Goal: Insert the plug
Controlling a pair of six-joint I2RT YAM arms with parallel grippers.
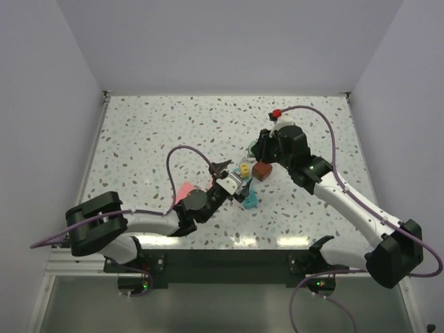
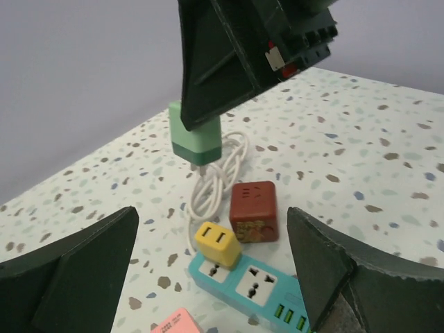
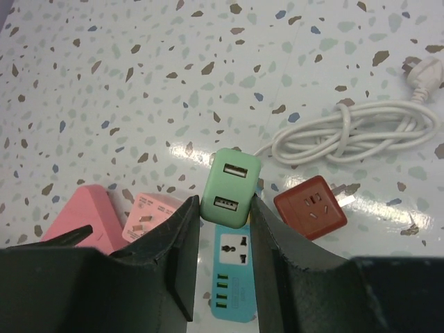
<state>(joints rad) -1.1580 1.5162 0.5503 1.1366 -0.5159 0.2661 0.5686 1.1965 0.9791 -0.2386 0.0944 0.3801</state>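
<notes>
Right end effector is clenched on the green plug, held off the surface above the blue power strip, probably to line it up with a socket. Left end effector hangs released nearby, seemingly ready to steady the strip.

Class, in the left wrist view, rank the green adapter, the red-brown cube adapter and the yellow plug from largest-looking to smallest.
1. green adapter, though it is partly hidden by the right gripper.
2. red-brown cube adapter; close to the green one, so their order is unsure.
3. yellow plug, clearly the smallest.
</notes>
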